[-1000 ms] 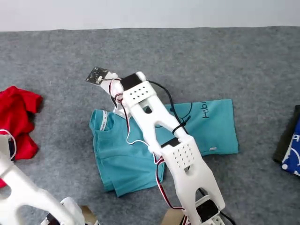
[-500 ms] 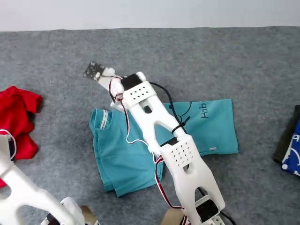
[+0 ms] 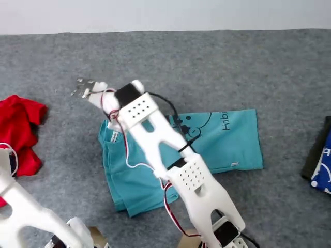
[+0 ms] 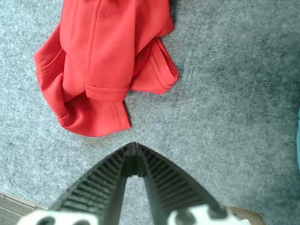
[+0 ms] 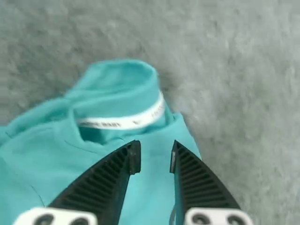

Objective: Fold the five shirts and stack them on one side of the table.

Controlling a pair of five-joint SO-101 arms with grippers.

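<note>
The teal shirt lies spread on the grey, carpet-like tabletop, near the middle. Its collar end is toward the red shirt and its hem is toward the opposite edge. The part of the teal shirt nearest the arms' bases is doubled over on itself, with an uneven edge.

The right arm reaches diagonally across the teal shirt, covering much of its middle. In the right wrist view, the right end effector hangs just over the teal shirt's collar. Its jaws stand slightly apart with a narrow gap, and nothing is held between them. The collar's white inner band shows just beyond the tips, and bare grey tabletop lies past the collar.

The red shirt sits crumpled in a heap, well apart from the teal shirt on its collar side. The left arm stands beside that heap. The left end effector is closed, tips together and empty, above bare tabletop just short of the red shirt's hem.

On the far side of the teal shirt, beyond its hem, a blue garment lies at the tabletop's edge.
</note>
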